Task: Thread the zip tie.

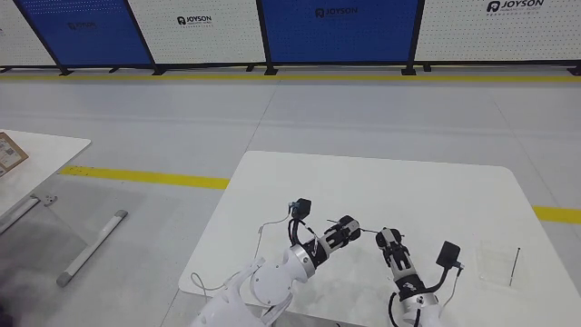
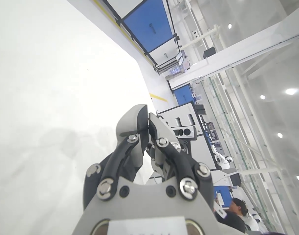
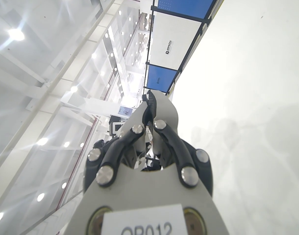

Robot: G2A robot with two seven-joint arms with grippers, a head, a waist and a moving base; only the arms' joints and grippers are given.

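Top view: my left claw and right claw sit tip to tip over near part of white table. Thin dark zip tie spans gap between them. Clear tray by right table edge, black strip at its side.

Left wrist view: close look at left claw, fingers pressed together on zip tie. It reads as dark sliver across one finger, rest hidden.

Right wrist view: right claw pinching zip tie. Small black nub pokes past tips, hard to make out.
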